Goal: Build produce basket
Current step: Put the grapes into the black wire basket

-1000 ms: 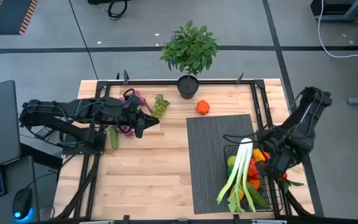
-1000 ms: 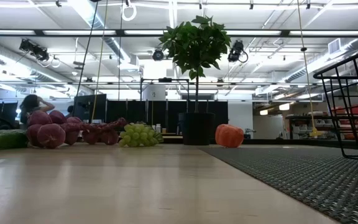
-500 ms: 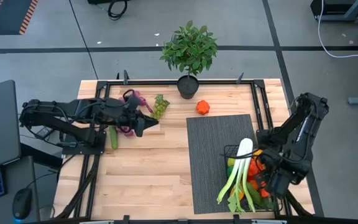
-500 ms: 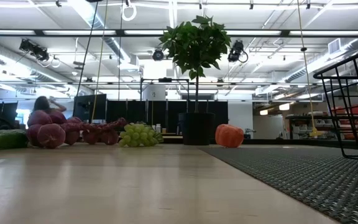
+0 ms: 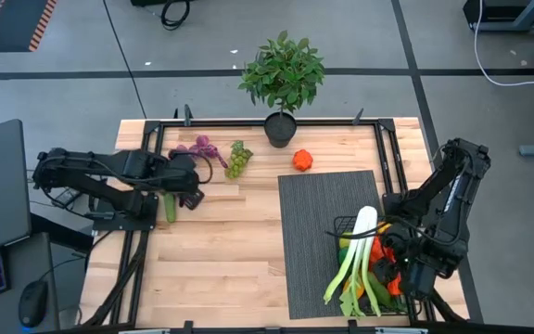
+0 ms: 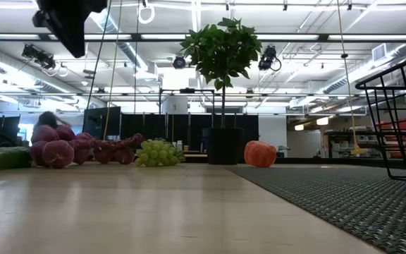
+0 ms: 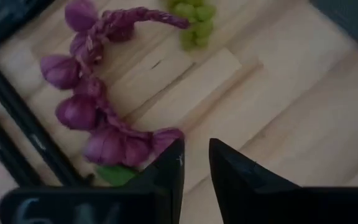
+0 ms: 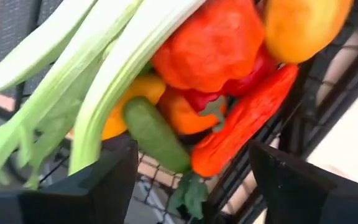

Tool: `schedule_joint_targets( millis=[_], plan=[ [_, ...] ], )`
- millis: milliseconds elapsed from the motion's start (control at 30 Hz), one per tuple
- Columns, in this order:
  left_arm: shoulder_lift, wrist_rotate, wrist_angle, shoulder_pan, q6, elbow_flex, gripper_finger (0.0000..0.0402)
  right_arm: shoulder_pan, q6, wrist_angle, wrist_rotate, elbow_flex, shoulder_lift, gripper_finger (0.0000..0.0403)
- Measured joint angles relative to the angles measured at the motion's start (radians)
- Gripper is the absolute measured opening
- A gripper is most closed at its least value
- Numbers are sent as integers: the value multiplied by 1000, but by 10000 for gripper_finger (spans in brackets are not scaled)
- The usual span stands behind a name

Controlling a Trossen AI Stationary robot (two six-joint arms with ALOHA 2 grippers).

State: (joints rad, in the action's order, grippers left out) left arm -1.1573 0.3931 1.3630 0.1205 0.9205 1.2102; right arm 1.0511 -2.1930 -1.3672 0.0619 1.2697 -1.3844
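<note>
The black wire basket stands on the dark ribbed mat and holds a white-green leek, peppers, a cucumber and citrus. My right gripper is open just above this produce, at the basket's right side. On the wood at the far left lie a purple bunch, green grapes and a green cucumber. An orange pepper lies nearer the middle. My left gripper is nearly shut and empty, above the wood just near of the purple bunch.
A leafy plant in a black pot stands at the table's far edge. The ribbed mat covers the right half. Black frame rails run along the table's sides. Bare wood lies in the middle and near left.
My left gripper has drawn back toward the table's left edge, uncovering the purple bunch, and now shows at the top of the low view. My right gripper has gone toward the table's near edge, over the basket's right side. A red pepper has gone from my right gripper into the basket.
</note>
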Motion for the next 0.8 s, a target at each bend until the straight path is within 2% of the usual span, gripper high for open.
schedule_joint_targets(
  millis=[67,167,267,367,433,533,700,800],
  plan=[
    [-14,-1,-14,0,-92,0,89,-8,-3,26,18,0,-3,311],
    [-48,-11,-48,-38,-172,0,122,-37,-3,51,60,0,-5,312],
    [-99,-108,-104,-125,-314,-17,172,-91,-8,79,123,0,-4,312],
    [-158,-208,-121,-222,-472,-19,225,-158,-11,162,232,0,-3,312],
    [-192,-225,-125,-279,-568,-19,257,-200,-11,223,325,0,-5,312],
    [-220,-233,-174,-359,-712,-19,291,-265,-4,290,407,0,-5,311],
    [-235,-383,-310,-498,-850,-20,312,-359,65,395,497,0,-5,309],
    [-239,-436,-359,-582,-877,-20,312,-409,167,501,603,0,-5,309]
  ],
)
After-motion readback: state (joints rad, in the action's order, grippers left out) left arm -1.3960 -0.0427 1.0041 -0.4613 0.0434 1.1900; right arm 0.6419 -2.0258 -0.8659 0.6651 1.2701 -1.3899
